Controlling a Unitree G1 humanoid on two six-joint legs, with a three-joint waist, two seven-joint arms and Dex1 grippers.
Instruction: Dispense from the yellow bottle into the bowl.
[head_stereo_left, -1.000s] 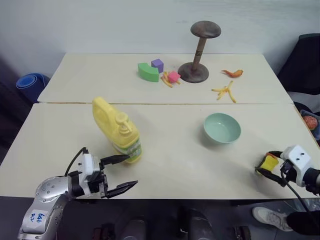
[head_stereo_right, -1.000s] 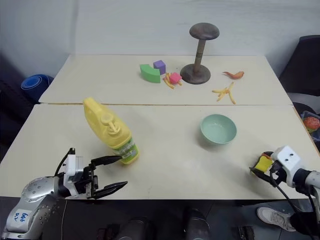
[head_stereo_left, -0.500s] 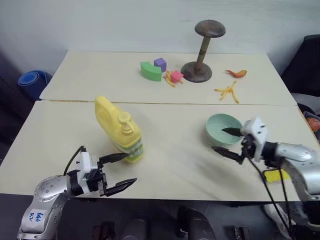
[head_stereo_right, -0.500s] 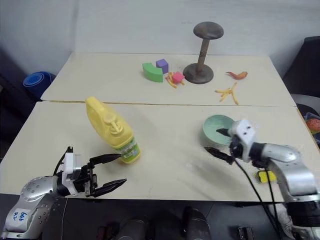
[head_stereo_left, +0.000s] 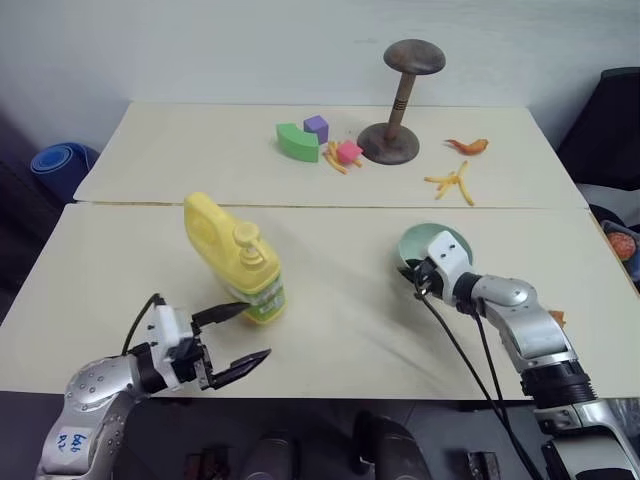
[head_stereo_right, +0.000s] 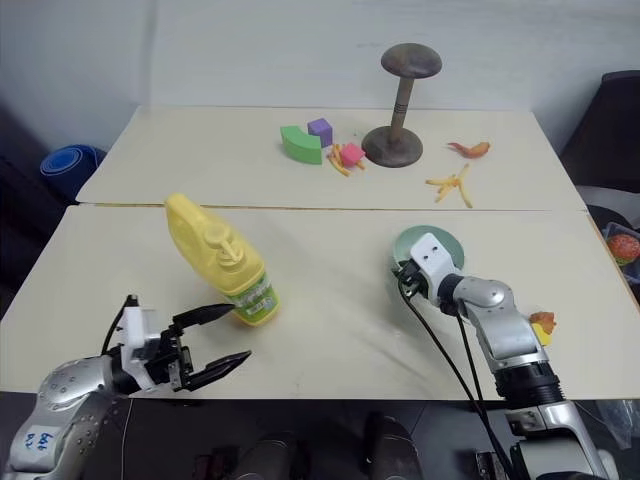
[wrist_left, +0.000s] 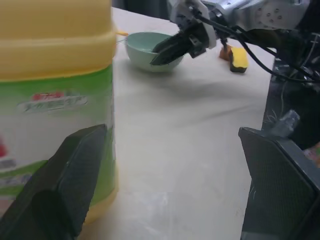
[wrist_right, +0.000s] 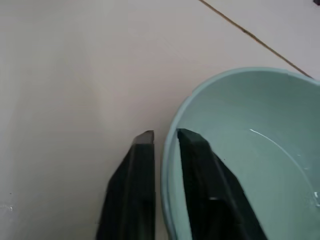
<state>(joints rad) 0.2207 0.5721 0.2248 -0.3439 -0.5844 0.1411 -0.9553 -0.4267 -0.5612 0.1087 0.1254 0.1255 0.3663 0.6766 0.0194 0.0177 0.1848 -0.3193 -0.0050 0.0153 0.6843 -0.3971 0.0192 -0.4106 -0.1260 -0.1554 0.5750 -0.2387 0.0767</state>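
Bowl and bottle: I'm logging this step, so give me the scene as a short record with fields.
bottle: yellow bottle upright on the table, not held
bowl: bowl on the table, to the bottle's right
right gripper: right gripper shut on the bowl's rim, one finger inside, one outside
left gripper: left gripper open, beside the bottle's base
far table: blocks, stand

The left arm is reaching in low from the near left, its forearm lying roughly level and angled toward the right. The left hand (head_stereo_left: 232, 339) is holding its two black fingers spread wide apart, gripping nothing. The right arm is stretching forward and leftward with the wrist tipped slightly downward. The right hand (wrist_right: 164, 137) is pinching its two fingers together over the rim of the bowl (wrist_right: 260, 150), one finger outside the wall and one inside.
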